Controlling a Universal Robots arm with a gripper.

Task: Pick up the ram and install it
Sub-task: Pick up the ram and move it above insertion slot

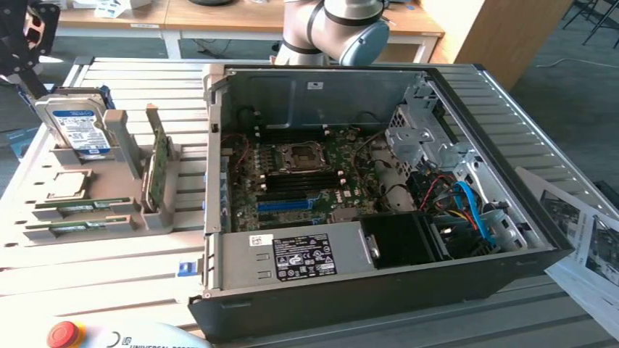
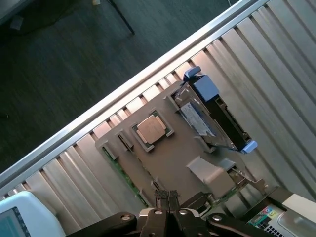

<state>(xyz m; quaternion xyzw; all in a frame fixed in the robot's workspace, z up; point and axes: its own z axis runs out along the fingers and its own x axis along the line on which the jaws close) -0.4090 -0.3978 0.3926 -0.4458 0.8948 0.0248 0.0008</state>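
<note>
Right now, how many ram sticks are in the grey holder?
2. One ram lies in the grey holder at the exterior view's left; the second ram lies beside it, nearer the camera.

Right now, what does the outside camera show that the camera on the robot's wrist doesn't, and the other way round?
Exterior view: the open computer case with its circuit board and power supply, plus the robot arm behind it. Wrist view: the gripper, shut and holding nothing, and the dark floor. Shared: the grey tray carrying the hard drive, the processor chip and the ram sticks lying in their slots.
</note>
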